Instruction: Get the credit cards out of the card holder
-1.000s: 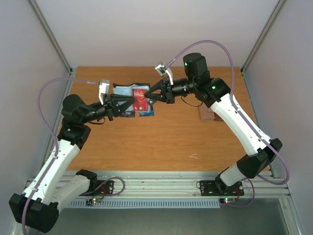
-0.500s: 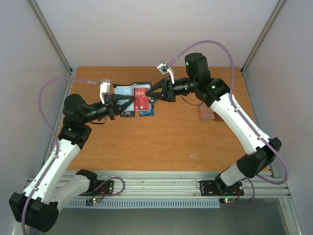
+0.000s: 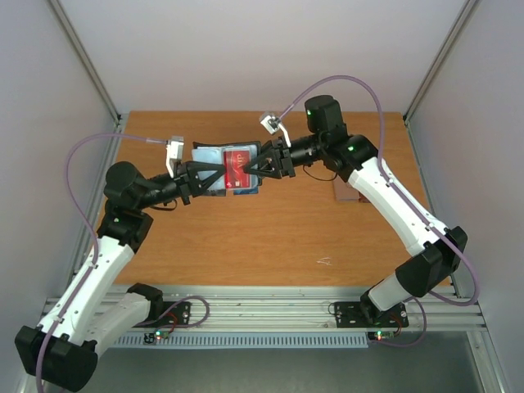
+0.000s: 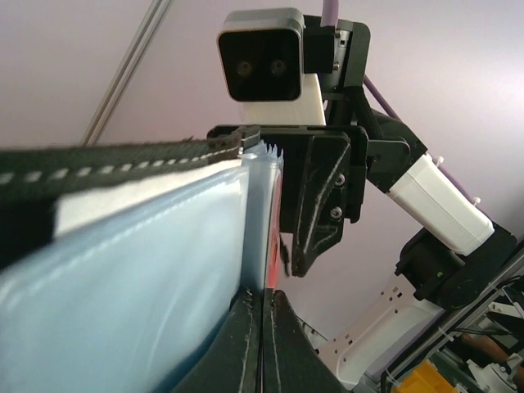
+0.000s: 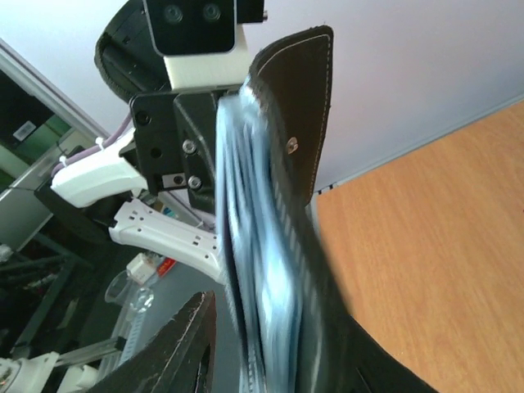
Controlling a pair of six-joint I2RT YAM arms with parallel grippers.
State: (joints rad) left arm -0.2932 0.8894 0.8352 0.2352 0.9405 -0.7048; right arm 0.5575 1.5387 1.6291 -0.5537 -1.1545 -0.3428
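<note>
- The left arm (image 3: 102, 246) rises from its base at the near left, folds at the elbow and reaches away and to the right, with its forearm almost level.
- The left jaws are pressed together, pinching one edge of the card holder (image 3: 209, 157).
- The right arm (image 3: 401, 209) climbs from the near right, leans away, then turns at the wrist to point left.
- The right jaws meet the left ones nearly tip to tip and stand parted, one finger on each side of the holder.
- The left wrist camera (image 5: 201, 33) and the right wrist camera (image 4: 262, 53) face each other.
</note>
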